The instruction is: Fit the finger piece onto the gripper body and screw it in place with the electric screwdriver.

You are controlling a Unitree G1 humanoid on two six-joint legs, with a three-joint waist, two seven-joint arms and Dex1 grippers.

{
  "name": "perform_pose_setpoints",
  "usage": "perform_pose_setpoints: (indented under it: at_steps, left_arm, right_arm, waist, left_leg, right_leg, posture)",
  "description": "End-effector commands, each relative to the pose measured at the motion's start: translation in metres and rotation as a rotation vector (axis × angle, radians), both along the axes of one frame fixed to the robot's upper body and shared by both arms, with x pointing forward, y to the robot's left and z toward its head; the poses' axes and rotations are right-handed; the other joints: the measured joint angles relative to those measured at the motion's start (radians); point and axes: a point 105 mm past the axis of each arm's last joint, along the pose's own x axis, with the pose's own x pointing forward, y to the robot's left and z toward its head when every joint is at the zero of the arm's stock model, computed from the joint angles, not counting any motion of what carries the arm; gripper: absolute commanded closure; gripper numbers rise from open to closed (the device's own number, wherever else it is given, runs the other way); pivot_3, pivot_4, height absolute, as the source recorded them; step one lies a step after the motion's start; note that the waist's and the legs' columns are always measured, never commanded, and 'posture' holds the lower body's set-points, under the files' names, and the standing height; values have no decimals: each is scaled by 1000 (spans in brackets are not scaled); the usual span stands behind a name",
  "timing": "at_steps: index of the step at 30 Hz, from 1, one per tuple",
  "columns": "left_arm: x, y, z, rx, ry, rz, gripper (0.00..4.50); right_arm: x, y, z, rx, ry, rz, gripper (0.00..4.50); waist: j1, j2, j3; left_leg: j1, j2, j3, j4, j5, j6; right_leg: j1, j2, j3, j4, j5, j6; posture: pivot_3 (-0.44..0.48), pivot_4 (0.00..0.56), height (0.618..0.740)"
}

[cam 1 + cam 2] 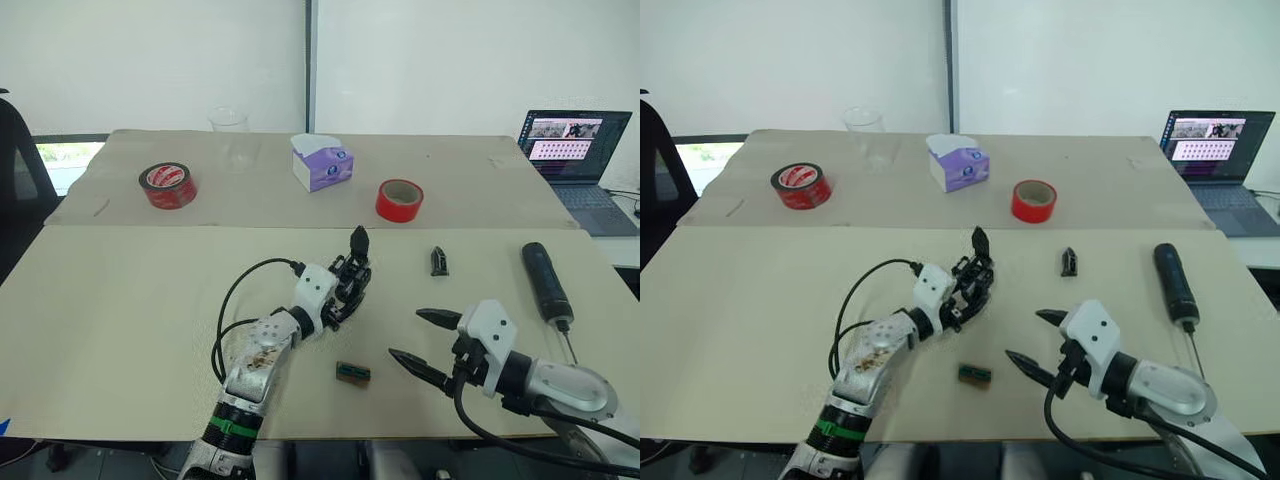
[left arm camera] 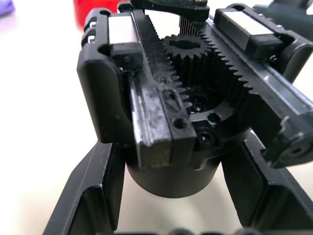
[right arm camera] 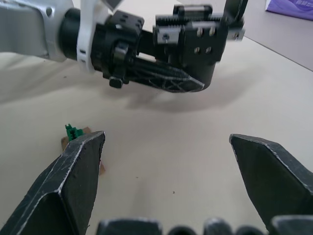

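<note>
My left gripper (image 1: 338, 296) is shut on the gripper body (image 1: 350, 272), a black blocky part with toothed racks and a gear (image 2: 183, 49). Its pointed finger (image 1: 358, 241) sticks up, and it is held just above the middle of the table. The finger piece (image 1: 438, 261) lies loose on the table to its right. Further right lies the electric screwdriver (image 1: 546, 282), its metal bit toward the near edge. My right gripper (image 1: 405, 335) is open near the front edge with nothing between its fingers (image 3: 73, 176), pointing left toward the gripper body (image 3: 195, 44).
A small green-brown tray (image 1: 352, 372) sits between the two grippers near the front edge. On the far table stand two red tape rolls (image 1: 167, 185) (image 1: 400, 200), a tissue box (image 1: 322, 162) and a clear cup (image 1: 229, 125). A laptop (image 1: 575, 160) is at far right.
</note>
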Motion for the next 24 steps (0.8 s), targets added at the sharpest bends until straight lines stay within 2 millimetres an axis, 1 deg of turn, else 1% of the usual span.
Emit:
perform_pose_setpoints:
  at_steps: [1,3,4,5,6,9,12,14,15,17,20,22,24]
  left_arm:
    - [-2,-7,7,-28,-21,-14,2183]
    - [-3,-3,5,-30,-2,-23,1142]
    - [-4,1,4,-32,13,-34,807]
    - [-4,3,3,-32,24,-43,278]
    - [-9,7,1,-33,53,-77,23]
    - [-27,27,-4,-13,104,-245,23]
    - [-26,52,-10,109,107,-402,23]
    - [-20,58,-11,173,77,-523,23]
    - [-16,60,-9,190,48,-559,23]
    - [2,59,-4,223,8,-597,23]
    - [20,55,0,265,-31,-637,23]
    - [28,47,5,268,-58,-680,23]
    - [31,42,5,297,-84,-714,23]
  right_arm:
    - [2,4,10,-2,-56,24,0]
    - [3,4,11,1,-59,23,0]
    - [4,4,11,2,-61,23,0]
    - [4,5,11,3,-61,23,0]
    - [5,6,11,2,-62,24,0]
    - [5,7,12,5,-64,24,0]
    - [4,7,12,5,-63,27,0]
    - [3,6,11,2,-59,31,0]
    - [3,6,10,1,-58,32,0]
    - [5,6,10,1,-59,34,0]
    - [6,7,11,2,-63,38,0]
    - [6,8,12,4,-65,39,0]
    - [6,8,11,4,-64,39,0]
  waist:
    - [-2,0,0]
    - [-2,0,0]
    - [-3,0,0]
    - [-4,0,0]
    - [-4,0,0]
    - [-12,1,-1]
    - [-13,3,-2]
    - [-6,3,-2]
    - [-4,3,-2]
    - [-1,3,-2]
    - [2,3,-2]
    - [1,2,-1]
    - [0,2,-1]
  left_leg:
    - [0,0,0,0,0,0]
    - [0,0,0,0,0,0]
    - [0,0,0,0,0,0]
    - [0,0,0,0,0,0]
    - [0,0,0,0,0,0]
    - [0,1,0,0,0,0]
    - [2,2,0,-2,0,0]
    - [3,2,0,-1,0,0]
    - [3,2,0,0,0,0]
    - [3,2,1,0,0,0]
    - [1,0,1,1,0,0]
    - [0,-3,2,1,0,0]
    - [-1,-6,1,1,0,0]
  right_leg:
    - [-1,0,0,0,0,0]
    - [0,0,0,0,0,0]
    - [0,0,0,0,0,0]
    - [1,0,0,0,0,0]
    - [1,0,0,0,0,0]
    - [0,0,0,0,0,-1]
    - [0,1,0,1,-2,-3]
    - [1,2,-1,2,-2,-4]
    - [1,2,-2,1,-2,-4]
    - [1,2,-1,1,-3,-5]
    - [1,0,-1,0,-1,-2]
    - [0,-1,-1,-1,0,-1]
    - [0,-2,-1,-1,0,0]
  posture:
    - [0,150,740]
    - [0,150,740]
    - [0,150,740]
    - [0,150,740]
    - [0,150,740]
    - [0,150,740]
    - [0,150,740]
    - [0,150,740]
    - [0,150,740]
    - [0,150,740]
    - [0,150,740]
    - [0,150,740]
    - [0,150,740]
